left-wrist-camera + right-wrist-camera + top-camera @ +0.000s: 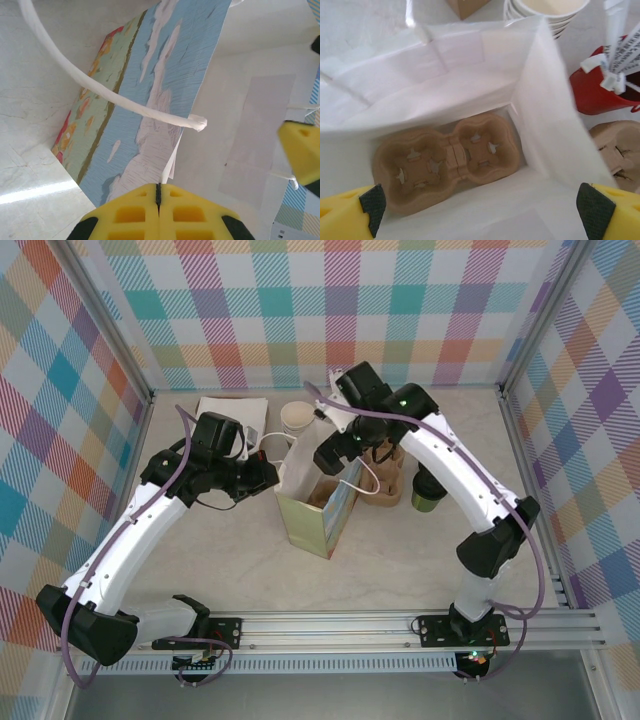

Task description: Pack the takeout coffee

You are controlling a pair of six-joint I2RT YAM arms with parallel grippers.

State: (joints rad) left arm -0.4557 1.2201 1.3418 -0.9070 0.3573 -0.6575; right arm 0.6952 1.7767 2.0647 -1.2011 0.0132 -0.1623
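From above, we see the takeout coffee (428, 490) a bit right of the middle of the frame. It stands on the counter (420, 570), partly tucked under the right arm. It stands straight up with its black lid on top, so its long way runs from the counter up to us. It is outside the paper bag (318, 525), which stands open in the middle. The left hand (268, 473) is at the bag's left rim. The right hand (333, 452) hangs over the bag's mouth.

From the left wrist, we see the left hand (159, 197) at the bottom, clenched on the thin edge of the bag. A white handle (115, 95) loops across the frame.

From the right wrist, we look down into the bag. The right hand (480, 205) is spread wide and grasps nothing. A brown cup tray (445, 160) lies flat on the bag's floor. A stack of cups (545, 10) is at the top and a red holder (597, 92) at the right.
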